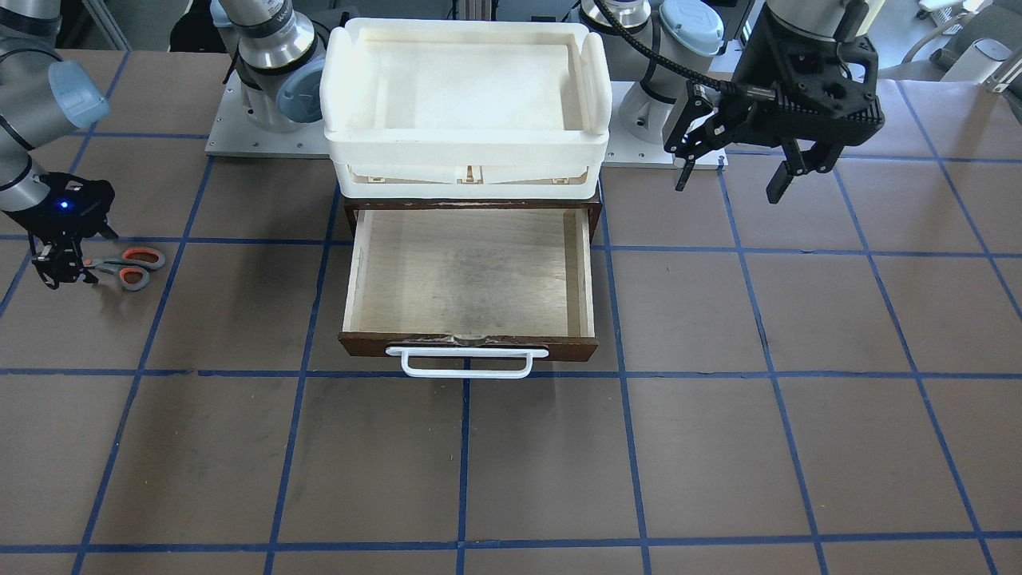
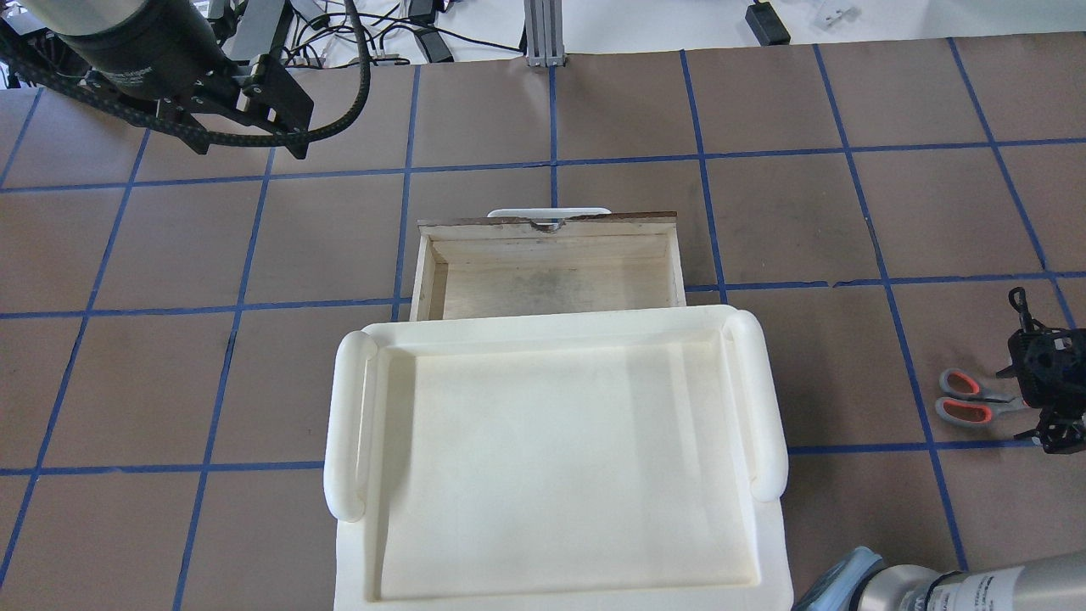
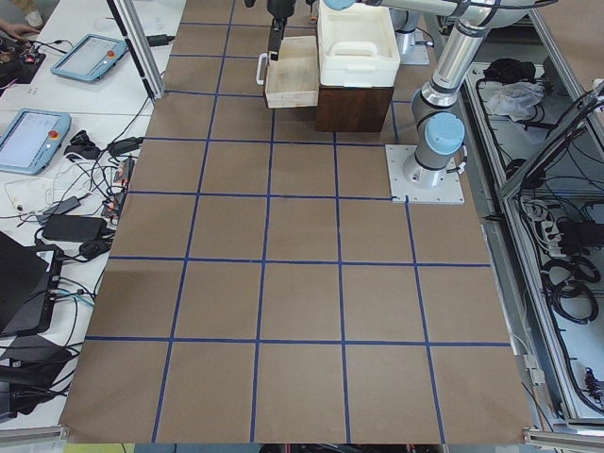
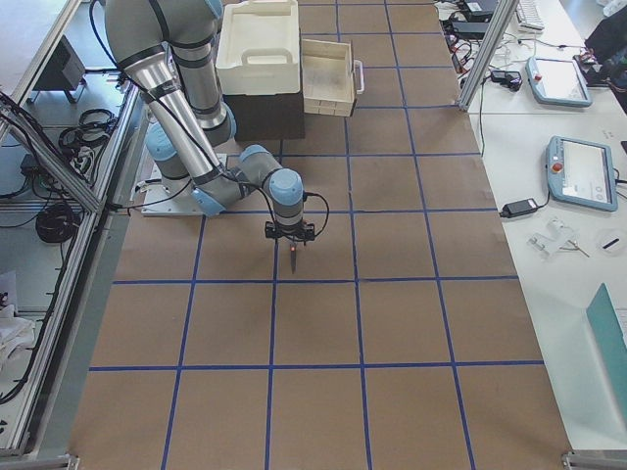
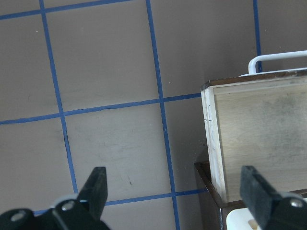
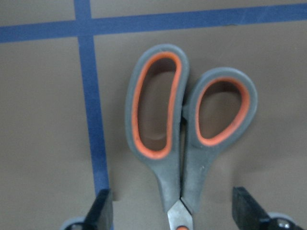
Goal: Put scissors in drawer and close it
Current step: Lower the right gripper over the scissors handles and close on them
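**Right gripper** (image 1: 64, 275): The fingers (image 6: 101, 208) are held wide apart and low over the table (image 1: 511, 463). The scissors (image 6: 184, 139) lie flat between them. A gap is seen on each side, between each finger and the grey shanks, so nothing is gripped. The orange-and-grey loop handles extend beyond the fingertips, on the side towards the drawer (image 1: 587, 271). The blades are hidden beneath the gripper in the front-facing and overhead views.

**Left gripper** (image 1: 730, 185): The fingers (image 5: 98, 184) are spread wide and nothing is held. The gripper is raised above the table. In the left wrist view, a side wall and front corner of the drawer are seen below, nearest one of the two fingers. The other finger stands over bare table.

**Drawer**: It is pulled out of its dark cabinet, with the pale plywood floor exposed and the white bar handle (image 1: 467, 363) at the front. It lies well apart from the right fingers and the scissors. A white bin (image 1: 467, 140) rests on top of the cabinet.
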Available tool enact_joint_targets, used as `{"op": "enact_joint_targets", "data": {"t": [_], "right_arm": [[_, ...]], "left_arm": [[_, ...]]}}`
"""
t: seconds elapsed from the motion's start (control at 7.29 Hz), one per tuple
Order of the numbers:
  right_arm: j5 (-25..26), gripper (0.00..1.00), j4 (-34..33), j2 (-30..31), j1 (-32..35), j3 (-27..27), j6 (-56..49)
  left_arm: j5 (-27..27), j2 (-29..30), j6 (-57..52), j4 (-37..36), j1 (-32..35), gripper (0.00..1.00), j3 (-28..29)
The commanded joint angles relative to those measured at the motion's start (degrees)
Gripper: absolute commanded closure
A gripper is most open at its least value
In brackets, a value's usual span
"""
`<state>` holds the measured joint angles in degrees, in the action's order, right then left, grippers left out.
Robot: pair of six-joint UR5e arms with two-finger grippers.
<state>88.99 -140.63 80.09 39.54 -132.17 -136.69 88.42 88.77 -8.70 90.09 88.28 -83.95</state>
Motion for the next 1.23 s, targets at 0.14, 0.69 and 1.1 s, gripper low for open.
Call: {"op": "enact_joint_targets", "data": {"t": [0.14,0.69,1.1], "right_arm": [[0.22,0.15,0.0,-0.2,0.71,0.07,-0.24],[0.39,0.29,-0.7,-1.34,0.71,0.25,-0.33],[1.01,0.3,-0.7,-1.34,0.71,1.22,-1.03]], "left_arm": [[0.0,0.0,0.0,0.0,-0.04,0.0,-0.08],[0.0,0.0,0.0,0.0,0.05,0.0,-0.08],[0.0,-0.09,0.0,-0.17,-0.04,0.0,-0.34]]}}
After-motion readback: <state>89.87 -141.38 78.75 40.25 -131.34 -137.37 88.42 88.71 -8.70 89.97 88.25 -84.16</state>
